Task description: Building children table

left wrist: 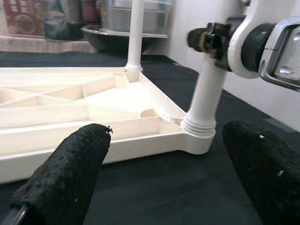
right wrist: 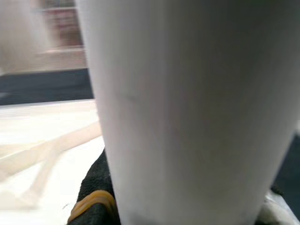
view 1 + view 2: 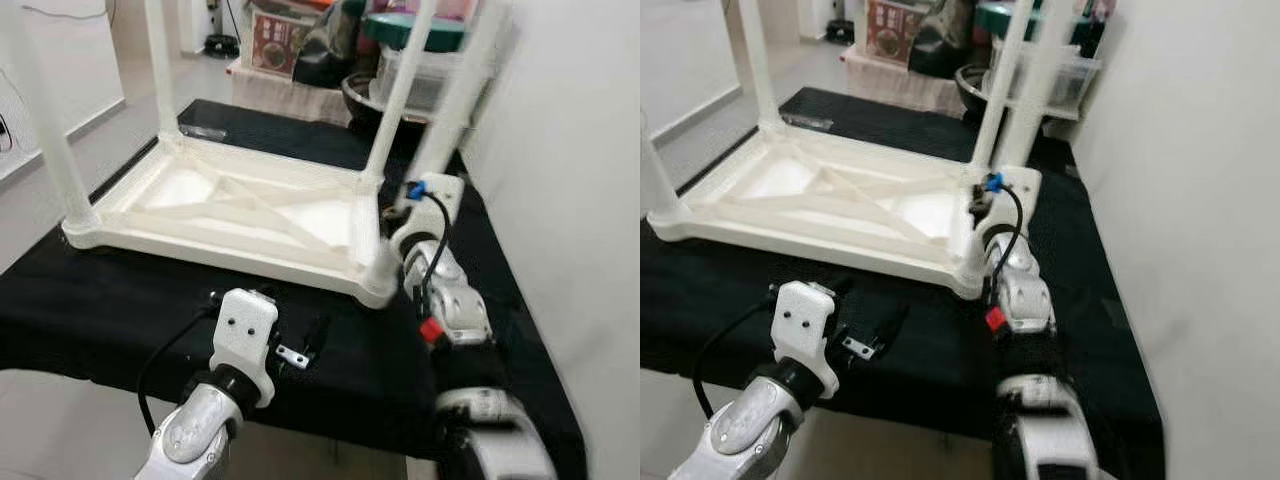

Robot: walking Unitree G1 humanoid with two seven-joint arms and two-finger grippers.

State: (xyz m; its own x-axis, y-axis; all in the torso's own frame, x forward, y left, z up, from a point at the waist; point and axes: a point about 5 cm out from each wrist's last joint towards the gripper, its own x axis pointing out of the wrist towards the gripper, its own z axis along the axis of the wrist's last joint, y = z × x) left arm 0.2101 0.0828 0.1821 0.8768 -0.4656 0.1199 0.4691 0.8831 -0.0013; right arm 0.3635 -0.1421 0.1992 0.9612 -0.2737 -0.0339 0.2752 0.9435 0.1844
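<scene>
Tabletop (image 3: 230, 215) upside down mid black cloth (image 3: 100, 320); four legs up. Right gripper (image 3: 400, 215) clamped on near-right leg (image 3: 455, 95) low, by corner socket (image 1: 199, 136). Judged step: seating this leg; keep plumb, twist and press down. Left gripper (image 1: 164, 173) spread, empty, near front edge. Small metal bracket (image 3: 293, 356) is part of that gripper. Wall close right; bins (image 3: 425, 70) behind limit swing.

I am looking into a lived-in home room. A black cloth-covered worktop (image 3: 120, 300) stands against a plain white wall (image 3: 570, 150). Behind it household clutter is piled up: clear plastic storage boxes (image 3: 430, 75), a dark round bowl (image 3: 365, 95) and a red printed carton (image 3: 278, 40). Pale floor (image 3: 90, 140) runs alongside.
</scene>
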